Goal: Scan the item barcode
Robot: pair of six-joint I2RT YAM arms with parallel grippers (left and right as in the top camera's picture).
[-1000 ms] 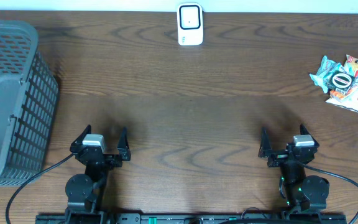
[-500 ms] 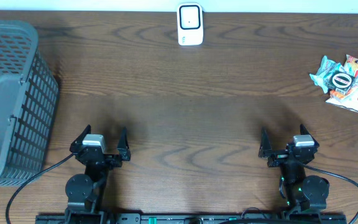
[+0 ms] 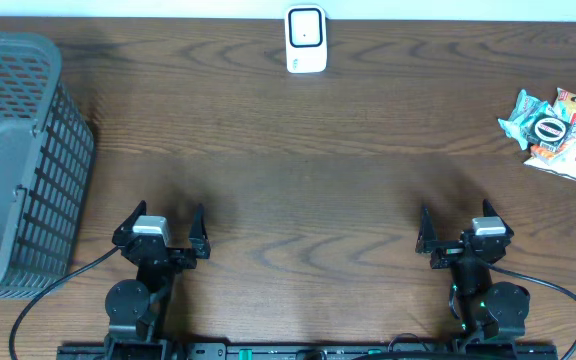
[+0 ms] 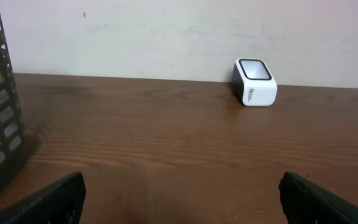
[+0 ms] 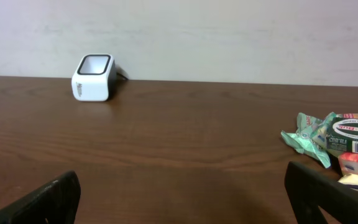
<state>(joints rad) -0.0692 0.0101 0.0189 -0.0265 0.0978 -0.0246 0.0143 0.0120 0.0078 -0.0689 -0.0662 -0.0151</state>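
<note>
The dark wood-grain bench (image 3: 288, 150) shows bare wood from the two claws at its near edge up to its far edge, which meets a pale wall (image 4: 179, 31). A grey mesh basket (image 3: 18, 160) takes up the left side and runs past the left border of the overhead view, with its near corner just left of the left claw (image 3: 163, 224). A white barcode scanner (image 3: 306, 40) stands at the middle of the far edge, close to the wall.

A small heap of snack packets (image 3: 553, 130) lies near the right edge, well apart from the right claw (image 3: 455, 222), farther out and off to its right. One packet shows a printed barcode in the right wrist view. The scanner is well apart from both claws, roughly midway between them across the bench.

Both claws have their fingers spread wide and grip nothing; they hang low over the near edge, pointing toward the wall.
</note>
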